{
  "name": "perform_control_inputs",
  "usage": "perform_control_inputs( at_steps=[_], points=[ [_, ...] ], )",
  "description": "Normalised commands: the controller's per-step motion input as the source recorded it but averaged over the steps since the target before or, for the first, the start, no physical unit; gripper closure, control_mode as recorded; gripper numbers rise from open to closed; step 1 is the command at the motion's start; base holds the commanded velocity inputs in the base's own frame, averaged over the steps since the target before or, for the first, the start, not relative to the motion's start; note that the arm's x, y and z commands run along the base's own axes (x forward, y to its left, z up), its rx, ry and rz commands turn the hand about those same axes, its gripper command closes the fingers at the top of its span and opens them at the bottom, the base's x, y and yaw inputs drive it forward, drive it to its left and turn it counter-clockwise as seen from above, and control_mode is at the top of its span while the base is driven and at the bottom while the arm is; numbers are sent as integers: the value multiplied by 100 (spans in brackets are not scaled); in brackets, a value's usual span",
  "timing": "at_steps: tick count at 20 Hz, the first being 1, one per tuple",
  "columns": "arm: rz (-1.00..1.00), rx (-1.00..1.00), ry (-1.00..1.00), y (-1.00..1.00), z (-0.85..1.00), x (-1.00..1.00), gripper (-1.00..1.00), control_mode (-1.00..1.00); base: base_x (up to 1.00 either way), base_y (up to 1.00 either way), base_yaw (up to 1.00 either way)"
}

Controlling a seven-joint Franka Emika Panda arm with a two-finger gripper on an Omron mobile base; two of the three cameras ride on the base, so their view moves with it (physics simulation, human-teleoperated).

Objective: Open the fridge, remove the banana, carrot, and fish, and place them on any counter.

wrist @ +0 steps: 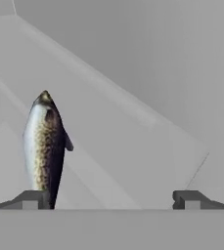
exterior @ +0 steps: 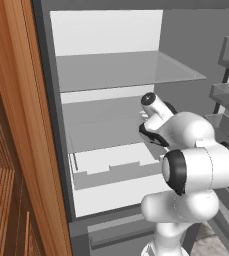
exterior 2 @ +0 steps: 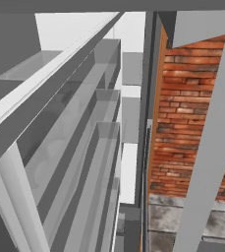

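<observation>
While the fridge (exterior: 111, 115) stands wide open, its white inside and grey shelves take up the centre of the left base view, with a wooden cabinet (exterior: 16, 150) running down the left edge. The arm (exterior: 196, 170) rises from the lower right of that frame and reaches in over the middle shelf, toward the right half of the compartment. Door racks (exterior 2: 84, 162) slant across the left and centre of the right base view, and a brick wall (exterior 2: 187, 118) fills the strip to the right of centre, with a bit of stone floor (exterior 2: 192, 216) below it at the lower right.

Seen from the hand view, the hand (wrist: 111, 199) is spread fully open and has hold of nothing; its two dark tips sit at the bottom of the frame, far apart. The fish (wrist: 45, 146), dark and speckled with a pale flank, stands on end at the left of that frame, its lower end just beside the left fingertip (wrist: 30, 199). Whether they touch, I cannot tell.
</observation>
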Motion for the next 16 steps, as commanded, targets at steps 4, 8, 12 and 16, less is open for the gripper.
perform_control_inputs(
  at_steps=[4,8,12,16],
  points=[
    [0,9,2,0,-25,23,-100,-100,0,0,0],
    [0,10,0,0,-26,27,-100,-100,0,0,0],
    [0,8,0,0,-13,41,-100,-100,0,0,0],
    [0,5,0,1,-15,41,-100,-100,0,0,0]
  ],
)
